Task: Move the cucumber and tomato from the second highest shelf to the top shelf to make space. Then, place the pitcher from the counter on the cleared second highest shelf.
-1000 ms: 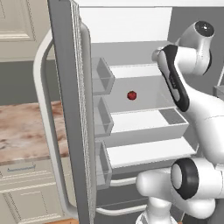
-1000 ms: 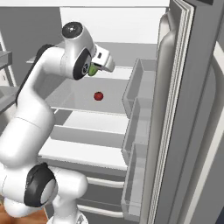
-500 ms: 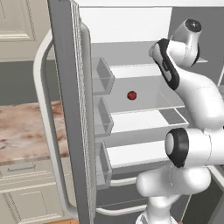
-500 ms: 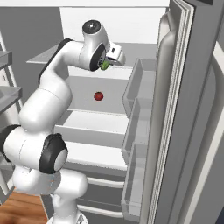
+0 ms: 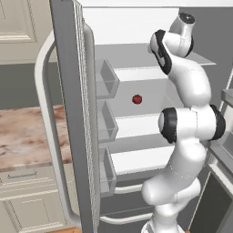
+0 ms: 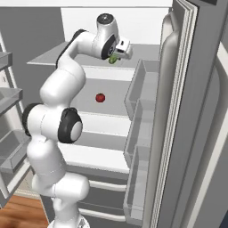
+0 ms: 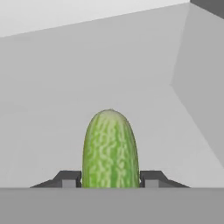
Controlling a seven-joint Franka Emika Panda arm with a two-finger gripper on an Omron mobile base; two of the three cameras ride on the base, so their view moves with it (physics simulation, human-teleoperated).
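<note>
My gripper is shut on the cucumber, a short bright green oblong that sticks out between the two dark fingertips. From the right base the cucumber hangs just above the top shelf, near its right side. The tomato, a small red ball, rests on the second highest shelf toward the middle. The arm's upper link hides the gripper in the left base view. The pitcher is out of view.
The open fridge door with its bins stands at left; the other door and its bins stand at right. The marbled counter lies left of the fridge. Lower shelves sit below.
The arm has risen and carried the cucumber from the level of the second highest shelf up to the top shelf. The tomato has stayed put.
</note>
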